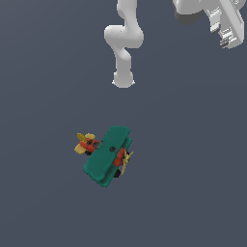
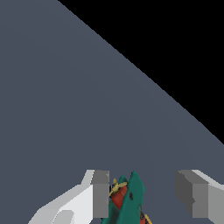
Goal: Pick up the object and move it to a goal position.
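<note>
Fingers (image 2: 100,192): spread apart, nothing gripped.
Plane (image 1: 106,155): seen between the fingers, nearer one.
Approach: should be centred over wings before closing.

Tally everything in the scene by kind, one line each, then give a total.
Toy biplane: 1
Robot arm: 1
Gripper: 1, open, fingers either side of the biplane in the wrist view
Grey floor: 1
Total: 4
</note>
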`<state>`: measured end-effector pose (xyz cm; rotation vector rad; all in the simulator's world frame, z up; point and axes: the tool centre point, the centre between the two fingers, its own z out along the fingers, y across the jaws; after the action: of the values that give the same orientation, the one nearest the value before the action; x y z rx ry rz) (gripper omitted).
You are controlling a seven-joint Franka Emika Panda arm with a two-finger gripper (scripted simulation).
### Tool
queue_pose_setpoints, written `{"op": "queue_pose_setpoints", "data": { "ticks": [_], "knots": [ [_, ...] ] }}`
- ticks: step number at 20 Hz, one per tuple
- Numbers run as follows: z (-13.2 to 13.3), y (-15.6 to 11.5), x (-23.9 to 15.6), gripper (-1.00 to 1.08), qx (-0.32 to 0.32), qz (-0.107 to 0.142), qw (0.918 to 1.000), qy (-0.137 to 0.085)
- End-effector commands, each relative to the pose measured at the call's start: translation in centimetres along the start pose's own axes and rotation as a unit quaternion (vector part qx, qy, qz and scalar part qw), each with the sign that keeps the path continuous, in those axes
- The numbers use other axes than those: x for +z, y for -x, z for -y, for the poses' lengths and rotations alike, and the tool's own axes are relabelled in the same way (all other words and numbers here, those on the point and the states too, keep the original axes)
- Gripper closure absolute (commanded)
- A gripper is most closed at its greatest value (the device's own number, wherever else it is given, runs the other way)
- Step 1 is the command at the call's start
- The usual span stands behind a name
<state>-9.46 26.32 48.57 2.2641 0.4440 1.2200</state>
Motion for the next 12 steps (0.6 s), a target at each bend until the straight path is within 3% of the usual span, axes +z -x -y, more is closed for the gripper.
{"op": "queue_pose_setpoints", "data": {
  "ticks": [1,12],
  "knots": [
    [0.8,0.7,1.0,-0.2,-0.013,-0.001,0.9998,0.013],
    [3.7,5.0,6.9,-0.2,-0.073,0.009,0.9948,0.071]
  ]
}}
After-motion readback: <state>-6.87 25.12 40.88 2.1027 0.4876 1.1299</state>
